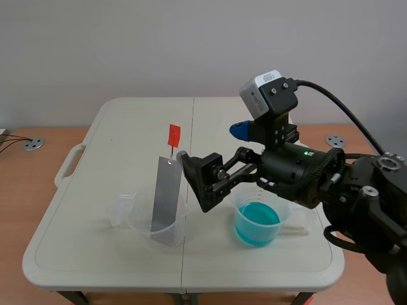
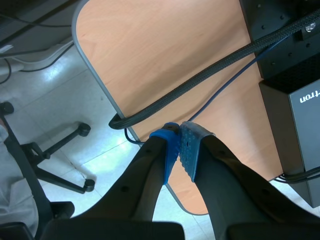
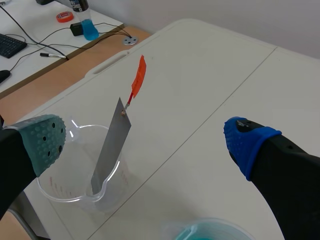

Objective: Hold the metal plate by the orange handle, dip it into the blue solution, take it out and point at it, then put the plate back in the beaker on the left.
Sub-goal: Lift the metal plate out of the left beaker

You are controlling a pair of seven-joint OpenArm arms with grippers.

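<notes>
On the white folding table [image 1: 114, 127], the right claw [image 3: 145, 142] hangs released, fingers spread wide. Under it sits the clear plastic beaker of blue solution [image 1: 257, 222]. Ahead of it, nearer its grey-green padded finger [image 3: 45, 140], the transparent spouted beaker [image 1: 137, 219] holds the thin grey metal plate [image 1: 165, 194], which leans on the rim. The small orange handle [image 1: 173, 135] rises from the plate's top. The plate looks light, stiff and slick, so the handle is probably the place to pinch, gently, since its thin link may bend. The left claw [image 2: 179, 150] is clenched on nothing, away from the table.
</notes>
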